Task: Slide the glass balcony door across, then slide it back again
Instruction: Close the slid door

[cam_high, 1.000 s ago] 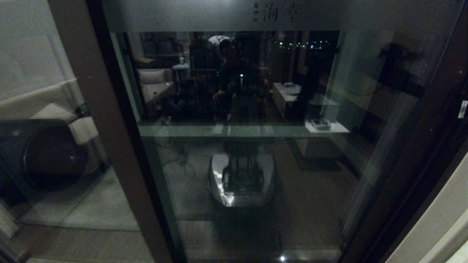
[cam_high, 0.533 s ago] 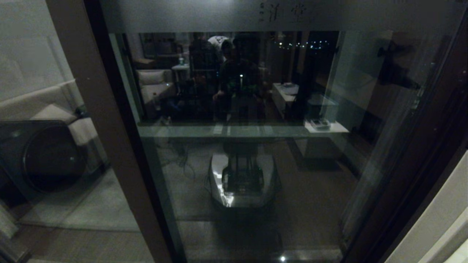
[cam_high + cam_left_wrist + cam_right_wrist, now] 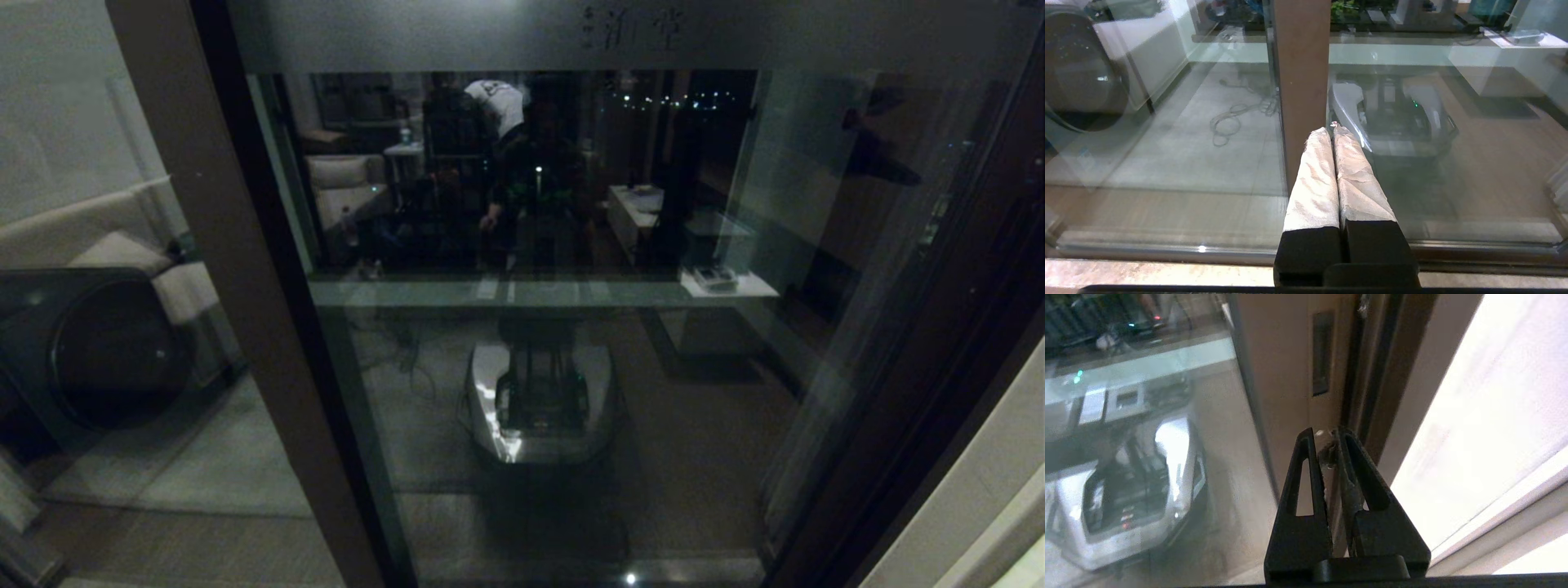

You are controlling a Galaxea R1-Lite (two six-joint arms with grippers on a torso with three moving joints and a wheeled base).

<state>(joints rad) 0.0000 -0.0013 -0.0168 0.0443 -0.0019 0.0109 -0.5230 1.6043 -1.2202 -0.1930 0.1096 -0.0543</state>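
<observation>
The glass balcony door (image 3: 539,327) is filling the head view, its frosted top band carrying characters; no arm is showing there. Only the right wrist view is revealing the recessed pull slot (image 3: 1321,355) in the brown stile, with the right gripper (image 3: 1327,435) hanging just short of it, fingers together and gripping nothing. The left wrist view is showing the left gripper (image 3: 1331,130), parked, wrapped fingers pressed together before another brown stile (image 3: 1300,81).

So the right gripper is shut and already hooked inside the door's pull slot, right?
Not quite. The right gripper is shut, but in the right wrist view it sits clear of the pull slot in the glass balcony door, not inside it.
</observation>
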